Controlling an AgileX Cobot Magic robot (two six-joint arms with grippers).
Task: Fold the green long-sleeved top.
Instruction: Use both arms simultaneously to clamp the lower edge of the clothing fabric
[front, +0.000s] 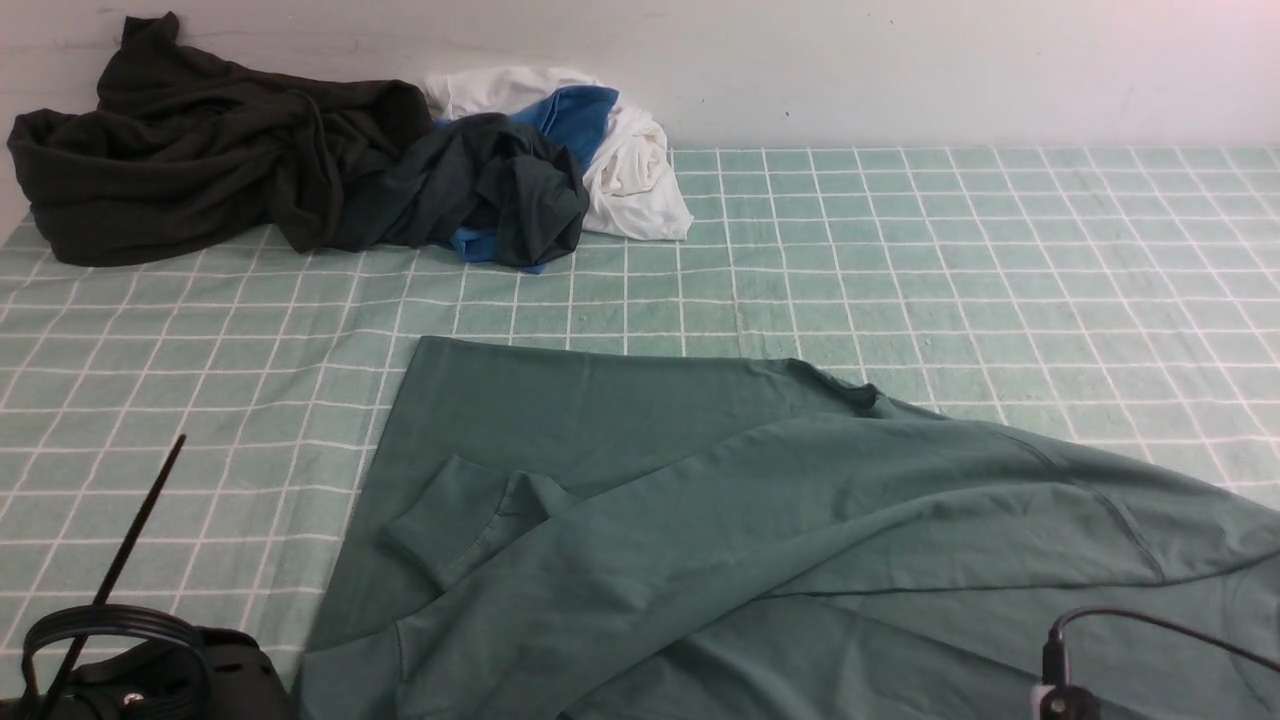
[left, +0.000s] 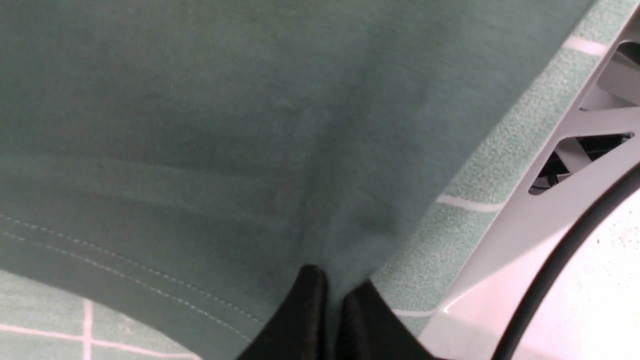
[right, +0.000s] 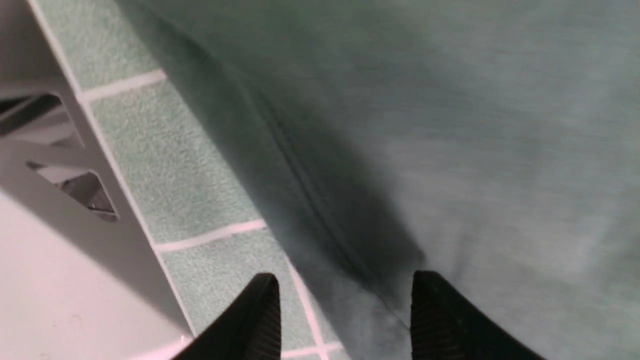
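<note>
The green long-sleeved top (front: 700, 520) lies spread on the checked cloth at the near middle and right. One sleeve is folded across its body, with the cuff (front: 440, 530) pointing left. In the left wrist view my left gripper (left: 337, 285) is shut on a pinch of the top's fabric (left: 200, 125), close to its stitched hem (left: 100, 260) and side edge. In the right wrist view my right gripper (right: 345, 282) is open and straddles the top's edge (right: 475, 150); one fingertip (right: 265, 300) is over the cloth, the other over the fabric. Neither gripper's fingers show in the front view.
A pile of clothes sits at the back left: a very dark bulky garment (front: 200, 150), a blackish-green one (front: 490, 190), and white (front: 630, 160) and blue (front: 575, 115) pieces. The green checked cloth (front: 900, 250) covers the table. A white frame (left: 550, 225) runs along the near edge.
</note>
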